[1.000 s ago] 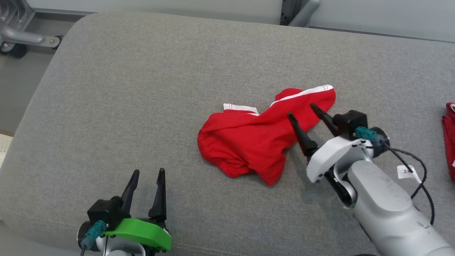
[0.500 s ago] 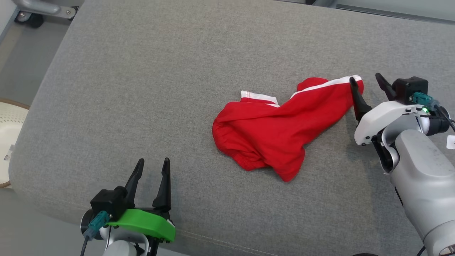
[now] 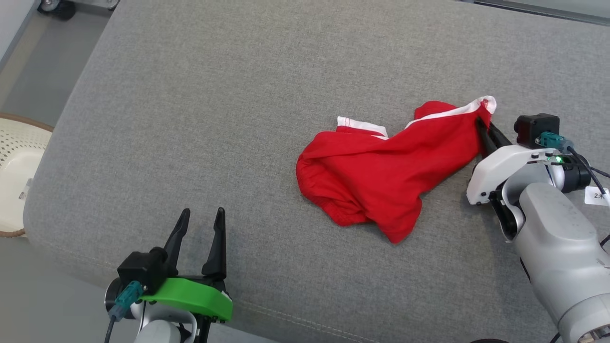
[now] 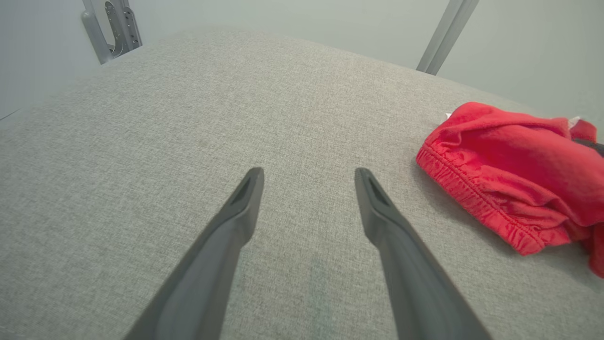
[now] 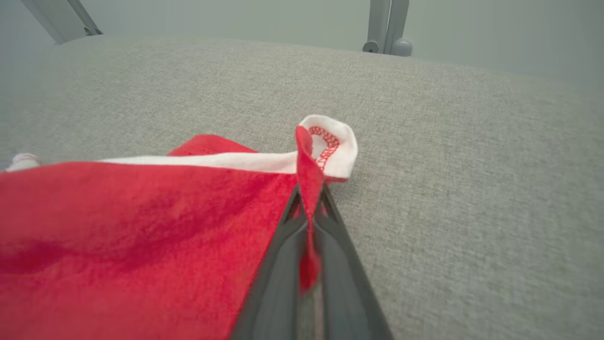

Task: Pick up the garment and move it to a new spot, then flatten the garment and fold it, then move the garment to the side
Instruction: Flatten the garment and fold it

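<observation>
Your right end effector (image 3: 485, 128) has just snapped together on the white-trimmed hem corner of the red shorts (image 3: 381, 176), crumpled on the grey cushion (image 3: 190, 95). You're set to lift; left end effector (image 3: 199, 216) waits, fingers apart.

A small white tag (image 3: 597, 196) on the black cable (image 3: 582, 164) carries a "2"; the mark after it is too unclear to read.
</observation>
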